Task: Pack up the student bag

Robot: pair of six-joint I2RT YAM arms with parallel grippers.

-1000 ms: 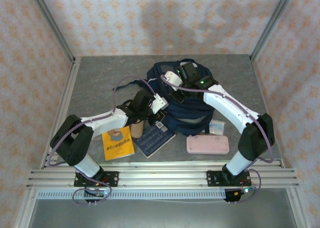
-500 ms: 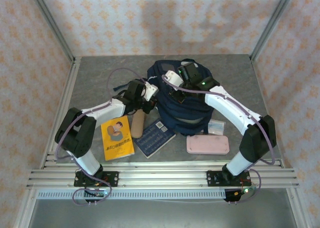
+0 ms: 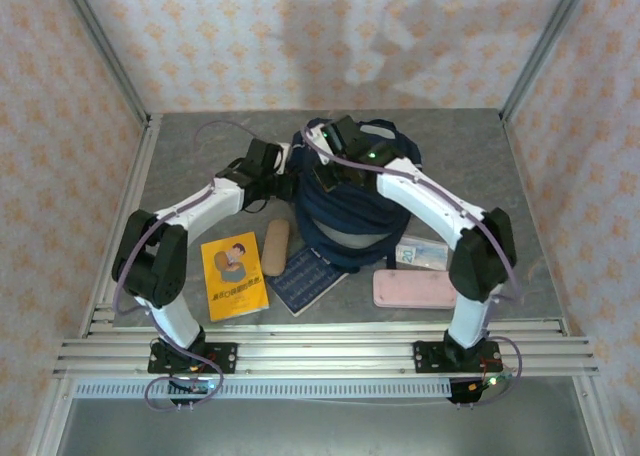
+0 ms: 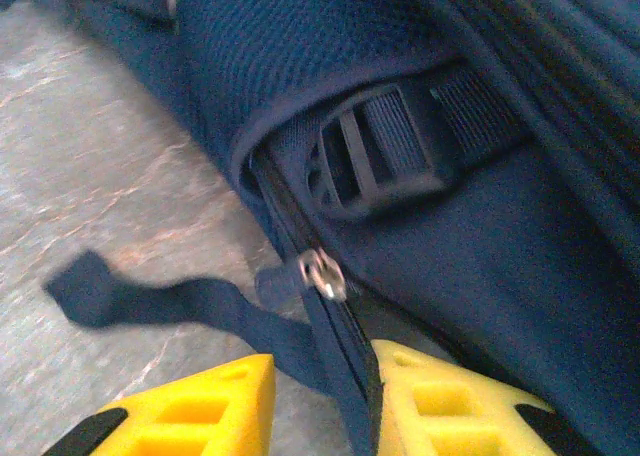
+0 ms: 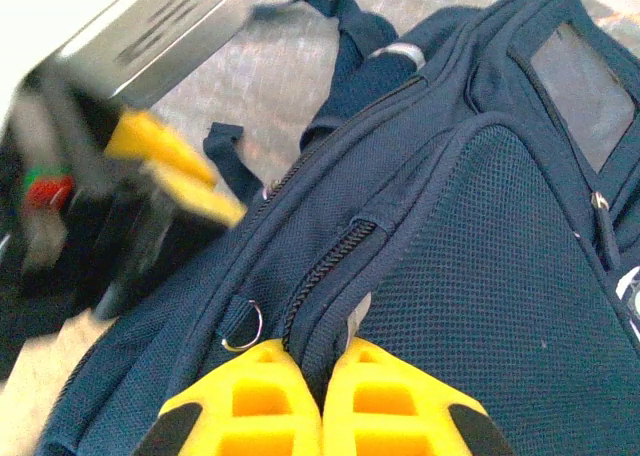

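Backpack dead centre on my overhead feed: the student bag (image 3: pixel 350 211) sits bunched up at the far middle of the desk (image 3: pixel 190 156), and both arms are bent in over it. The left arm comes at the bag's left flank, the right arm at its top.

On the left wrist feed, the left pincer (image 4: pixel 322 361) is spread, with the bag's zip edge (image 4: pixel 340 376) running down between the yellow fingers. The edge lies against the right one, and I see bare desk next to the left one. A silver zip pull (image 4: pixel 322 274) shows just above, a black buckle (image 4: pixel 375 156) higher up, and a loose strap (image 4: pixel 150 301) trails off left across the desk.

On the right wrist feed, the right pincer (image 5: pixel 315 351) is pressed together, pinching a thin fold of the bag right where a zip line runs in. A metal ring (image 5: pixel 243 328) sits just left of it and a grey patch (image 5: pixel 590 91) is up at the right.

On the near side of the bag I count a yellow book (image 3: pixel 234 276), a tan case (image 3: pixel 276 246), a dark notebook (image 3: pixel 308 278) and a pink case (image 3: pixel 415 289), all lying on the desk.
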